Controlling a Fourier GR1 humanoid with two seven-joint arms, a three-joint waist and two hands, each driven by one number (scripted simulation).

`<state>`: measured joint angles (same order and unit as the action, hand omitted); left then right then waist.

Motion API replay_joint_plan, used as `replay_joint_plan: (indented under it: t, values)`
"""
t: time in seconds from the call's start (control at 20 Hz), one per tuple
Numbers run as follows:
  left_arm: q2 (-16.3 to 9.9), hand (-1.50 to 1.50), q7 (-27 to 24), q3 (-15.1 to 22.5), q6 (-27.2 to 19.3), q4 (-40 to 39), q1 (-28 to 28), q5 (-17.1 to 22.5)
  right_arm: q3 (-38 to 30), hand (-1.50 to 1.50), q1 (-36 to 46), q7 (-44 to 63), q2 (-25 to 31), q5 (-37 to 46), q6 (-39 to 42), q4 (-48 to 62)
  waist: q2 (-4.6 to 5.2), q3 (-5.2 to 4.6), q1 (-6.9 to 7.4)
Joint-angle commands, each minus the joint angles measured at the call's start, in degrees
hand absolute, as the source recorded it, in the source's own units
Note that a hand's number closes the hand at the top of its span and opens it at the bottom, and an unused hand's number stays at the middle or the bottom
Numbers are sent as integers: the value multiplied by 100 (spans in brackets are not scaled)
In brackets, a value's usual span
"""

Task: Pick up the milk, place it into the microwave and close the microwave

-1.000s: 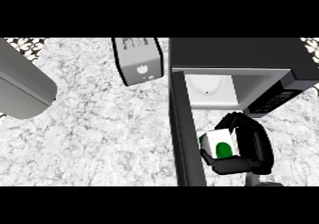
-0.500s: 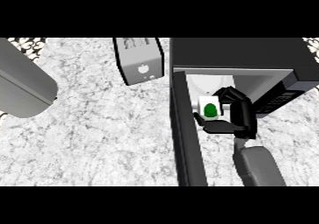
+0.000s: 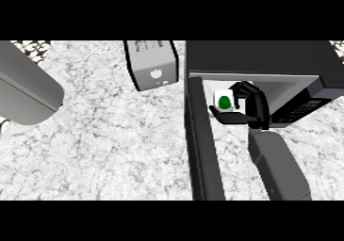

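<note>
The milk (image 3: 224,100) is a white carton with a green mark, held at the mouth of the black microwave (image 3: 272,59). My right hand (image 3: 248,104) is shut on the carton, its fingers curled over the far side and the thumb below it. The grey right forearm (image 3: 277,167) rises from the lower edge. The microwave's door (image 3: 202,141) stands open, seen edge-on as a long dark bar left of the hand. The left arm is out of sight.
A silver toaster (image 3: 152,65) stands on the marble counter (image 3: 104,150) just left of the microwave. The microwave's control panel (image 3: 303,107) lies right of the hand.
My right hand has carried the milk up and away from me, from beside the open door to the microwave's opening. The forearm now shows more fully.
</note>
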<state>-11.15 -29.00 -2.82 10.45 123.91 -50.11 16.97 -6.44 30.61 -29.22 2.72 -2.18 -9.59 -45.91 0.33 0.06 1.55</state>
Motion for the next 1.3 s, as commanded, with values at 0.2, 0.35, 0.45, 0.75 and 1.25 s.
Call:
replay_joint_plan:
  t: [0.2, 0.35, 0.45, 0.75, 1.25]
  values:
    - [-32, -150, 38, -320, 213, -263, 285, 175, -405, 150, 1070, -1439, 168, 223, -298, 1816, 34, 4, 63]
    - [78, -150, 87, -75, 217, -313, 309, -46, -411, 150, 1673, -1248, 165, 395, -772, 2186, 39, 3, 95]
    - [195, -150, 71, 35, 194, -81, 167, -140, -477, 150, 1673, -1631, 227, 451, -864, 2531, 51, 6, 127]
    - [-41, -150, 42, -376, 397, -345, 388, 162, -84, 150, 2077, -1689, 424, 1208, -2211, 2893, 79, 1, 202]
    - [-69, -150, 120, -357, 482, -903, 899, 65, -378, 150, 2658, -1462, 649, 1260, -3206, 3535, 174, 7, 298]
